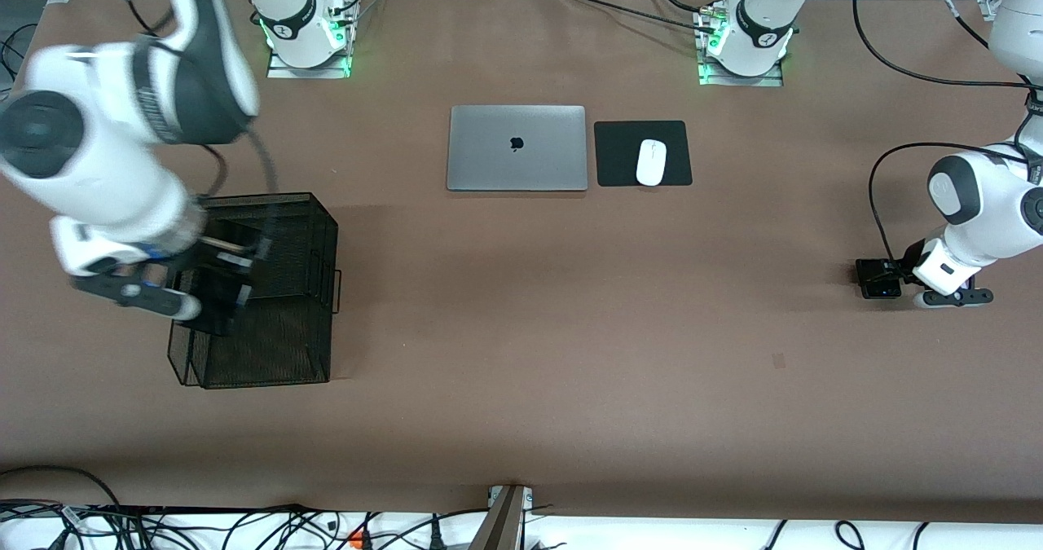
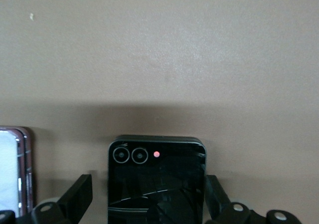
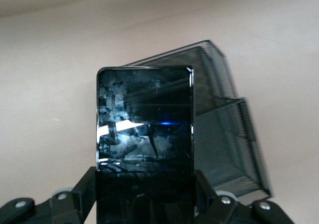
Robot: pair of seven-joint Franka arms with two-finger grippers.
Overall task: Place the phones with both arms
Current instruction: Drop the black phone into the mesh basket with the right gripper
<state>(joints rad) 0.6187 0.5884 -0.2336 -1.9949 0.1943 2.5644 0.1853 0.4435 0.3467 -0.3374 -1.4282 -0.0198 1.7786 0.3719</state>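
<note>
Tabletop of brown material (image 1: 521,330) is read as a clock face from the front camera. The white jointed right arm (image 1: 106,167) is extended over the black wire-mesh basket (image 1: 277,346) at nine o'clock. The white jointed left arm (image 1: 978,208) is lowered at three o'clock. A closed silver laptop (image 1: 517,148) is set toward twelve o'clock, beside a black mouse pad (image 1: 619,155) carrying a white oval mouse (image 1: 651,162). The long slim black phone (image 3: 144,134) is pinched in the right gripper (image 3: 144,189) above the basket. The left gripper (image 2: 148,196) is spread around the small squarish black phone (image 2: 157,179), which lies on the tabletop with both fingers clear of it. The pale lilac-white phone (image 2: 12,169) lies just beside it.
</note>
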